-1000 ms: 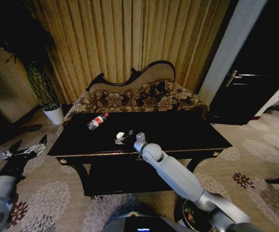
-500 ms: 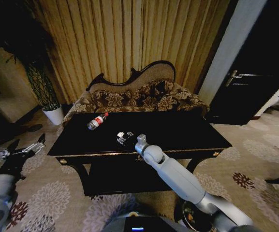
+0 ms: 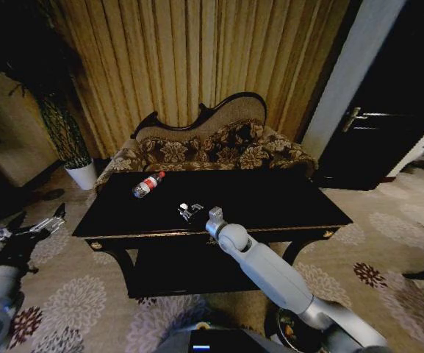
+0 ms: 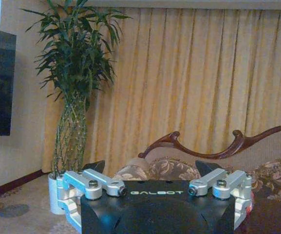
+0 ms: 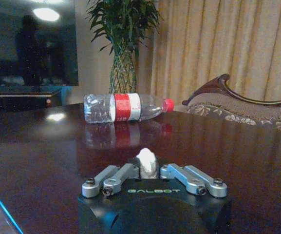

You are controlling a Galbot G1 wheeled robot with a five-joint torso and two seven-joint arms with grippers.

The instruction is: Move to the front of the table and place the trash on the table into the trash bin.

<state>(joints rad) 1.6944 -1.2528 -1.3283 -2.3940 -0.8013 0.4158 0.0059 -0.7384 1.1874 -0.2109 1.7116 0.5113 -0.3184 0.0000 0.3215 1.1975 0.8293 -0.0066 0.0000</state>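
Head view: right gripper (image 3: pixel 189 213) over the glossy black gold-trimmed counter (image 3: pixel 285 198); left gripper (image 3: pixel 28 228) beside it, fingers spread, empty.

Right wrist view: "GALBOT" fingers pinch the white crumpled scrap (image 5: pixel 146 161); clear red-capped plastic bottle (image 5: pixel 123 107) lies behind, label unreadable.

One table (image 3: pixel 285 198). One bottle (image 3: pixel 148 184), lying beyond the right hand (image 3: pixel 191 213). One white scrap (image 5: pixel 146 161), between that hand's fingers. Two hands, the left hand (image 3: pixel 31 228) well apart. One sofa (image 3: pixel 212 147), one potted plant (image 3: pixel 65 132).
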